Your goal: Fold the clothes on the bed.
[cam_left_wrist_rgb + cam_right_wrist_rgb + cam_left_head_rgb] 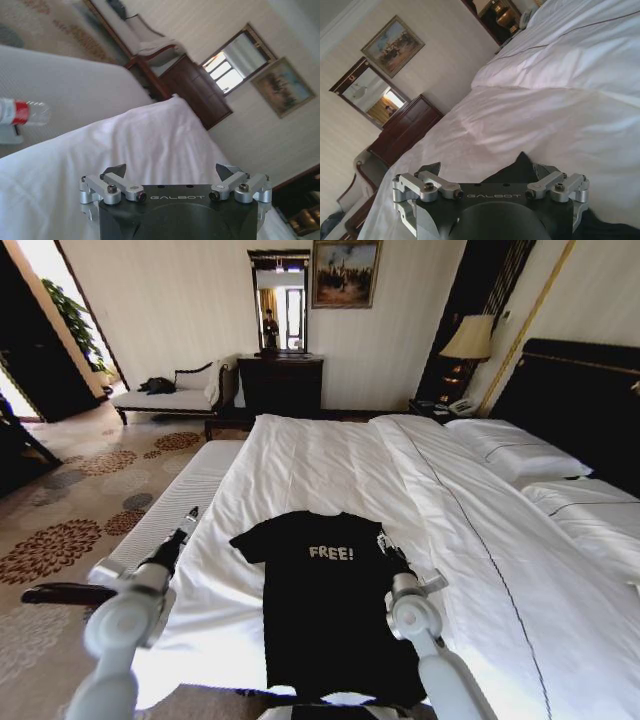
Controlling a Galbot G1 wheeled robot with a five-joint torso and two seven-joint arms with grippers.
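A black T-shirt [325, 610] with white "FREE!" lettering lies spread flat, chest up, on the white duvet [330, 465] near the foot edge of the bed [560, 570]. The left hand [186, 525] hovers over the bed's left edge, beside the shirt's left sleeve, fingers spread wide and holding nothing. The right hand [385, 548] sits over the shirt's right sleeve, fingers also wide apart, gripping nothing. A plastic bottle [22, 111] shows beyond the mattress.
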